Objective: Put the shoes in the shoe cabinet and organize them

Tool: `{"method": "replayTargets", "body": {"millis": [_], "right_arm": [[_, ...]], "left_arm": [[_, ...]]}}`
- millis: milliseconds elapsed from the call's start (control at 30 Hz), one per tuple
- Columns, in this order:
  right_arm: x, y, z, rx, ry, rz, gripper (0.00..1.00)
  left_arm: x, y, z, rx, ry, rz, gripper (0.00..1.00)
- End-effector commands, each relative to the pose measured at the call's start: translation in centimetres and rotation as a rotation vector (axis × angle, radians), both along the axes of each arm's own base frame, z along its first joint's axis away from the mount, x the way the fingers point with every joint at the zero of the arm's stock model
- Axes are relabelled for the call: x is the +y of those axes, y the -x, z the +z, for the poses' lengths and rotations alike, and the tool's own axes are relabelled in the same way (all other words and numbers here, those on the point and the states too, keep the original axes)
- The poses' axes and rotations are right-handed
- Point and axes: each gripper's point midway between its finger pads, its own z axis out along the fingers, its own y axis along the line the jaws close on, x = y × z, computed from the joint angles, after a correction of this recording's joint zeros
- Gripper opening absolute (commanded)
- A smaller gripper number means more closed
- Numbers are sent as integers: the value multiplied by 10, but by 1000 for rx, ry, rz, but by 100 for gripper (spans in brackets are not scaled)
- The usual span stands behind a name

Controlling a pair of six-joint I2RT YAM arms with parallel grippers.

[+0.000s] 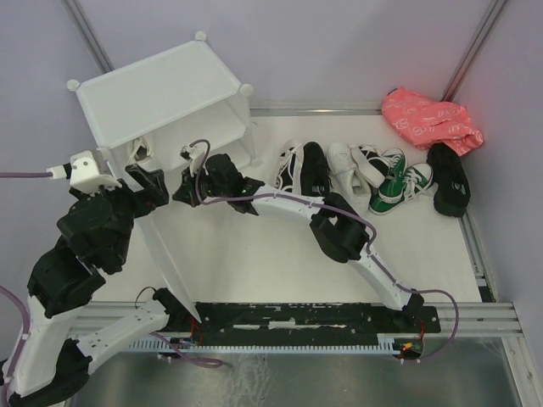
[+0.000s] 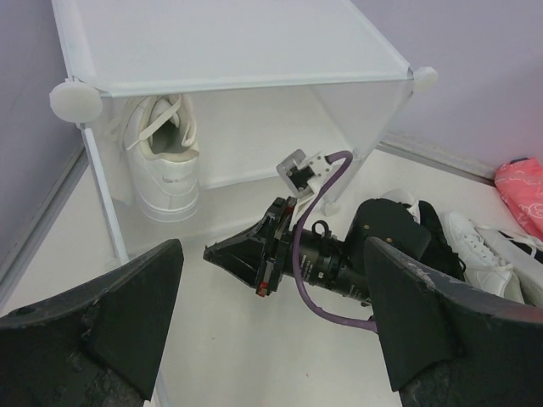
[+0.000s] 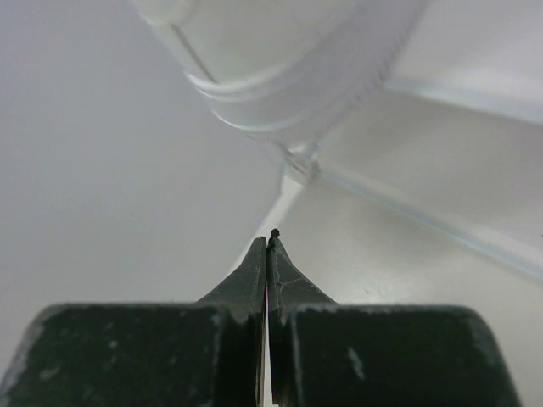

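The white shoe cabinet (image 1: 157, 85) stands at the back left with its front open. One white sneaker (image 2: 165, 161) stands inside it on the left, heel forward. My left gripper (image 2: 271, 339) is open and empty, hovering in front of the cabinet (image 2: 229, 42). My right gripper (image 2: 222, 254) is shut and empty, its tip pointing left across the cabinet's front, below the sneaker. In the right wrist view the shut gripper (image 3: 271, 242) sits close under the sneaker's heel. The other shoes lie in a row at the right: black sneakers (image 1: 297, 168), white sneakers (image 1: 349, 163), green sneakers (image 1: 397, 182), plain black shoes (image 1: 448, 178).
The cabinet's door panel (image 1: 165, 254) hangs open toward the near edge, between my two arms. A pink bag (image 1: 428, 119) lies at the back right. Metal rails border the table at the right and near edges.
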Motion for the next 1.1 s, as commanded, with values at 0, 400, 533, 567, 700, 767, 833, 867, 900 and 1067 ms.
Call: {"method": "replayTargets", "body": {"millis": [0,400,533,567,700,767,833,867,900,1067], "right_arm": [[14,26,113,-87,-302,136,0],[46,-21,84,-53,-328,-21,0],[53,-45,79,-98,-328,-115,0],[54,-50,81,-108,-339,-131,0],[53,-64,90,-150,-383,-198,0],[52,-70,89,-164,-387,-230,0],[49,-77,85,-169,-390,-269,0],[48,-80,84,-171,-389,-289,0],[47,-83,83,-174,-389,-305,0],[43,-96,73,-174,-386,-357,0]], "left_arm": [[-4,-9,6,-22,-10,10,93],[1,-7,6,-35,-36,19,93],[2,-7,9,-43,-40,18,93],[2,-6,9,-45,-41,18,93],[4,-5,10,-50,-36,22,93],[4,-5,9,-49,-36,21,93],[3,-5,9,-49,-33,21,93],[3,-6,9,-48,-32,21,93],[2,-6,8,-47,-32,22,93],[-3,-10,5,-37,-31,11,93]]}}
